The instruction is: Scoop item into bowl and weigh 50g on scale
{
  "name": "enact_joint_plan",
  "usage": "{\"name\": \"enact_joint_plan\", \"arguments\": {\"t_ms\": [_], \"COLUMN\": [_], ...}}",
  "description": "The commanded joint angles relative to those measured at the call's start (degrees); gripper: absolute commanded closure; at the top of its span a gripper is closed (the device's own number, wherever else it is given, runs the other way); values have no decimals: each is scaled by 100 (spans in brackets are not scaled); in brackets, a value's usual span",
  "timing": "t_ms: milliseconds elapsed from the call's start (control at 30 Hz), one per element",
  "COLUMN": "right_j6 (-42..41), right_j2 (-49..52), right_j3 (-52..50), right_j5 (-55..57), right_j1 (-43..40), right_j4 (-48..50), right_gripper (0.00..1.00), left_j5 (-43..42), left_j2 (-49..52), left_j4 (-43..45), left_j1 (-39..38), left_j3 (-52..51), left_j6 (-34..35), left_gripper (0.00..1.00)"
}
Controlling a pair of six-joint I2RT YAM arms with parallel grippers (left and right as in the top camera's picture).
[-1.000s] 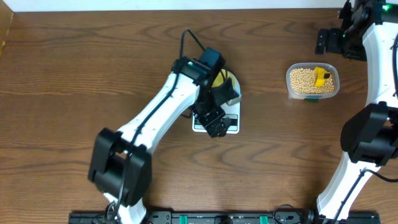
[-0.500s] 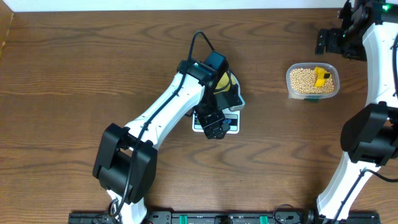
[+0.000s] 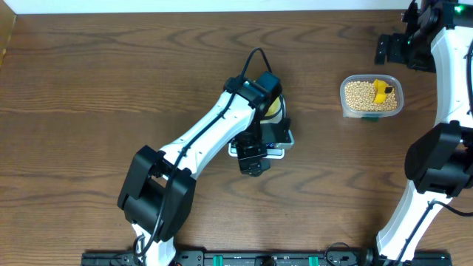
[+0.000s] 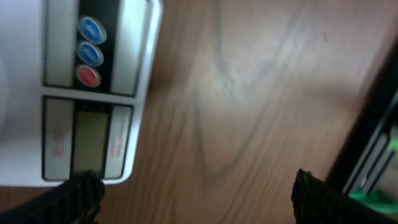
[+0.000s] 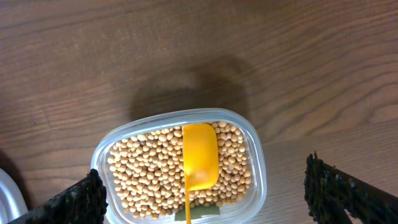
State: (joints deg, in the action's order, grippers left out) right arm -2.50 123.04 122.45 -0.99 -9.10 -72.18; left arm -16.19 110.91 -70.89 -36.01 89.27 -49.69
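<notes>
The white scale (image 3: 284, 139) lies mid-table, mostly hidden under my left arm. Its grey display (image 4: 90, 137) and coloured buttons (image 4: 91, 51) show in the left wrist view. The pale yellow-green bowl (image 3: 275, 108) peeks out behind the arm, and I cannot see what is in it. My left gripper (image 3: 253, 164) (image 4: 196, 199) is open and empty, over the table at the scale's display end. The beans (image 3: 360, 95) (image 5: 149, 168) fill a clear tub (image 5: 258, 174) with a yellow scoop (image 3: 381, 90) (image 5: 200, 155) lying in it. My right gripper (image 3: 387, 49) (image 5: 202, 202) is open and empty above the tub.
The tub (image 3: 372, 112) stands at the right, well apart from the scale. My right arm (image 3: 436, 162) runs up the right edge of the table. A black cable (image 3: 251, 58) loops up from the left wrist. A black rail (image 3: 244, 258) runs along the front edge.
My left arm has turned a little, and its gripper has moved from over the scale towards the front edge. The right arm, tub and scoop have not moved.
</notes>
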Motion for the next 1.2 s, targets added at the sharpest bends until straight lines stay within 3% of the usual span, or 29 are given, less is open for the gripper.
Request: {"name": "enact_joint_plan", "arguments": {"t_ms": [0,200,300,600,833,1167], "right_j6": [2,2,2,2,2,2], "right_j2": [-2,-2,-2,-2,-2,-2], "right_j3": [81,81,81,81,81,81], "right_j5": [66,66,66,66,66,66], "right_j1": [-22,-24,-24,-24,-24,-22], "right_j4": [0,0,0,0,0,0], "right_gripper": [1,1,1,1,1,1], "left_j5": [42,1049,1084,848,474,811], "left_j2": [225,466,470,474,483,986], "left_j4": [-101,33,-72,-61,42,33], "left_j1": [129,37,-94,-291,-328,-345], "left_j3": [-28,-31,-31,-31,-31,-31], "left_j6": [-933,-955,-986,-2796,-2806,-2804], "left_gripper": [2,2,2,2,2,2]}}
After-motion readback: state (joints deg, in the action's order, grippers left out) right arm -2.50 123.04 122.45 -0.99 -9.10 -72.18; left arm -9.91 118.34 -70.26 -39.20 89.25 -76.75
